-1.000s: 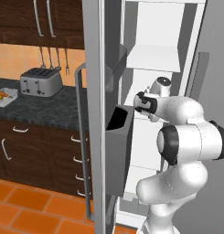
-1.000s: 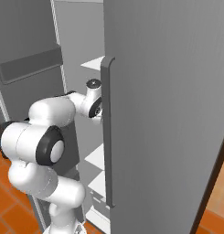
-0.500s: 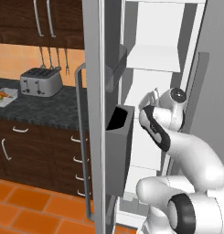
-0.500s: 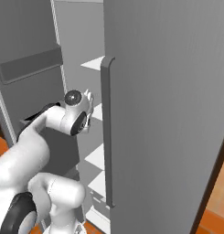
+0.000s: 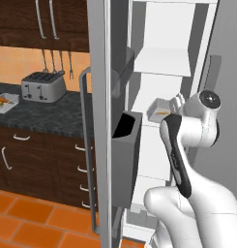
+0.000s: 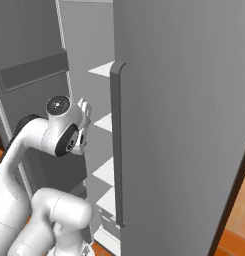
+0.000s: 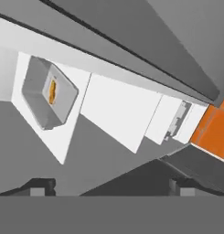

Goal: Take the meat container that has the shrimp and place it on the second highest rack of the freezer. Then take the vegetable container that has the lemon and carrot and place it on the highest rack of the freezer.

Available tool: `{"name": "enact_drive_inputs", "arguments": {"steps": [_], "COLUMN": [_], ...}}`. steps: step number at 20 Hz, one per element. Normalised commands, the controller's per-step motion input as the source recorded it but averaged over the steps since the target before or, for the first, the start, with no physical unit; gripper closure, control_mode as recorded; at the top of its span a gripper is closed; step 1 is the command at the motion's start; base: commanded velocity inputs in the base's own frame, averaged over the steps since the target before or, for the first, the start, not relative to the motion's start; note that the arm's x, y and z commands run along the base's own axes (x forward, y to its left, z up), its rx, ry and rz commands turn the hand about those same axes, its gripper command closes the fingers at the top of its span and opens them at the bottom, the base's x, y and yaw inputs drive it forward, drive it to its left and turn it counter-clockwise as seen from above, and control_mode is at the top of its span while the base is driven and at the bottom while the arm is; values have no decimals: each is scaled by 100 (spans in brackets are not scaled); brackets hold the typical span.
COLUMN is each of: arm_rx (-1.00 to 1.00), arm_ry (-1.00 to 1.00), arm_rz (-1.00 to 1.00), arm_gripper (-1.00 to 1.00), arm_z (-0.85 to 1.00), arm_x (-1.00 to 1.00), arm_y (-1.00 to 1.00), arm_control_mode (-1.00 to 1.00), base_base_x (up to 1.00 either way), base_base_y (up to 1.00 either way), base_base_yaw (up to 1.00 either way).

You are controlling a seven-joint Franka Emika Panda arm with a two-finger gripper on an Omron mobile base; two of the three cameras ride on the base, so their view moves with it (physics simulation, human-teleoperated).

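Fingers (image 7: pixel 40 186) stood wide apart and empty at the bottom of the hand view, one dark tip at each side, with nothing between them. Ahead of them the freezer (image 5: pixel 161 68) stood open, its white interior showing in the left base view beside the grey door (image 5: pixel 103 121) and its dark door bin (image 5: pixel 125 160). The right base view, taken from the other side, was mostly blocked by the closed grey door (image 6: pixel 184 125) with its long bar handle (image 6: pixel 117 150); past its edge only the white shelf tips showed, with the robot's hand (image 6: pixel 84 112) reaching in at the level of the second one down. The left base view alone took in the dark worktop (image 5: pixel 37 114), the toaster (image 5: pixel 41 87) and a second white tray (image 5: pixel 3 102) with yellow and orange contents at the far left edge. On the second highest rack (image 5: pixel 156 122) sat the meat container (image 5: pixel 161 109), a pale tray just beside the hand in that view. Seen through the hand camera, the same container (image 7: pixel 47 93) lay well up and to the left of the fingers, clear of both tips, with the shrimp (image 7: pixel 52 91) inside it as a small orange piece.
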Motion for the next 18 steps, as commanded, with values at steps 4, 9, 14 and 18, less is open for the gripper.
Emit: {"name": "enact_drive_inputs", "arguments": {"steps": [4, 9, 14, 18], "arm_rx": [0, 0, 0, 0], "arm_ry": [0, 0, 0, 0], "arm_rz": [0, 0, 0, 0], "arm_gripper": [-100, -100, -100, -100], "arm_z": [0, 0, 0, 0], "arm_x": [0, 0, 0, 0], "arm_y": [0, 0, 0, 0], "arm_control_mode": [100, 100, 100, 100], "base_base_x": [-100, -99, -42, -78], "base_base_y": [0, 28, -74, -100], "base_base_yaw": [4, 49, 41, 29]}}
